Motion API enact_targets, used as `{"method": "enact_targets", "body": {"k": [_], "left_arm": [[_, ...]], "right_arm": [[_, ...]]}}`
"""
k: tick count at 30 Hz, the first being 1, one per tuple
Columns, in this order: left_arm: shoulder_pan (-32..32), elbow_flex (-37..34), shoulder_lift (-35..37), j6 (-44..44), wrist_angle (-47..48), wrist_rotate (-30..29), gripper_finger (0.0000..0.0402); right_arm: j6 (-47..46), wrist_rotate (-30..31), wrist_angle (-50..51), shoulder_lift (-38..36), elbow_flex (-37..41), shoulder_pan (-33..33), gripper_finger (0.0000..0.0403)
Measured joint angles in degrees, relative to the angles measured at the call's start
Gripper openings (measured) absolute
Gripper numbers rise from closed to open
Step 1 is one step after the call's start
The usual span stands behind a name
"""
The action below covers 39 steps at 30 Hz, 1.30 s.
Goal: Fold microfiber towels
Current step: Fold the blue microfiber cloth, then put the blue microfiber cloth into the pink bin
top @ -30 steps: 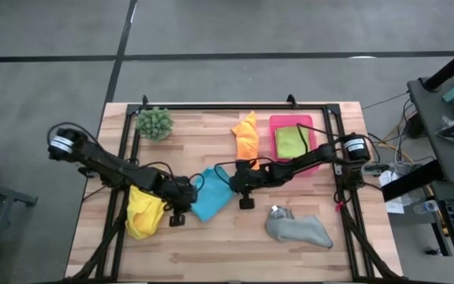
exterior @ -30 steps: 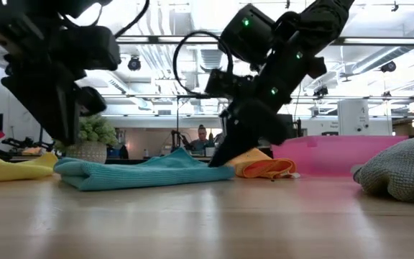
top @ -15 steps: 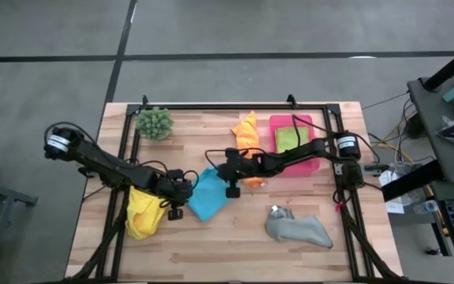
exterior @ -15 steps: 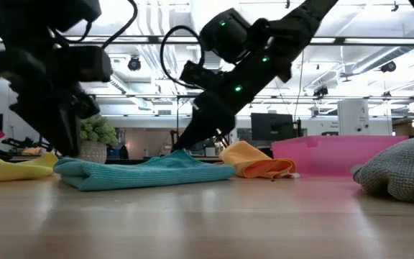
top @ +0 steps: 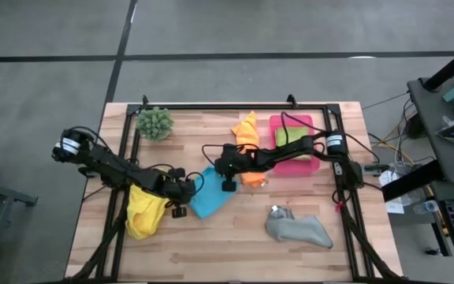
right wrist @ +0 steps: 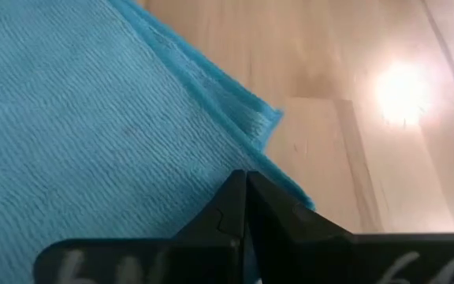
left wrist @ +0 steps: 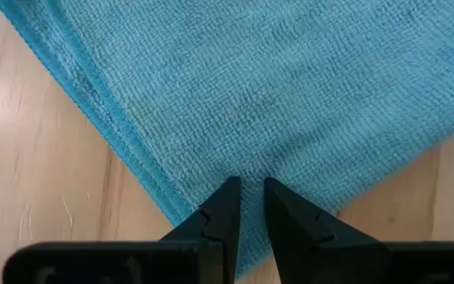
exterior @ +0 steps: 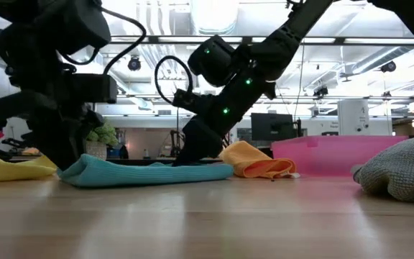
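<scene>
Lab: monitors (exterior: 268,126), ceiling light strips (exterior: 379,52), cabled equipment desk (top: 448,95).

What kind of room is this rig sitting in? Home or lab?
Most likely a lab or workshop, not a home: the wooden table stands on a bare grey concrete floor, the low view shows strip ceiling lights, and computer monitors stand in the open room behind.

Over the last second the right claw (top: 225,178) has swung away from the middle of the tabletop toward the orange towel (top: 247,136), leaving the blue towel's (top: 209,194) near corner behind. That corner, peaked in the low view, now lies flat on the blue towel. The left claw (top: 181,203) has edged slightly toward the blue towel's opposite corner.
</scene>
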<state>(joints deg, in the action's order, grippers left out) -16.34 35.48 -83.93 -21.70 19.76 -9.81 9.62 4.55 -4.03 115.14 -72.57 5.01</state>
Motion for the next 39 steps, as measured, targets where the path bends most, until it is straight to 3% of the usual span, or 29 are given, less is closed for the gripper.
{"method": "enact_targets", "body": {"k": [26,29,32,36,39], "left_arm": [[0.2,0.1,9.5,-2.7,4.0,0.0,0.0047],[0.2,0.3,10.1,-9.9,3.7,1.2,0.0047],[0.1,0.3,10.9,-22.9,3.7,4.1,0.0047],[-0.2,0.2,11.1,-35.9,2.1,10.1,0.0055],[-0.4,0.0,11.1,-44.5,0.4,11.1,0.0076]], "right_arm": [[-3.4,-0.1,7.1,-5.1,-1.0,0.5,0.0009],[-7.2,-0.9,10.2,-6.4,-1.0,0.6,0.0011],[-14.0,-3.4,14.5,-8.0,-1.0,1.3,0.0023],[-19.3,-7.6,19.7,-9.8,-1.0,2.2,0.0058],[-21.6,-12.3,22.1,-10.2,-1.0,2.4,0.0096]]}}
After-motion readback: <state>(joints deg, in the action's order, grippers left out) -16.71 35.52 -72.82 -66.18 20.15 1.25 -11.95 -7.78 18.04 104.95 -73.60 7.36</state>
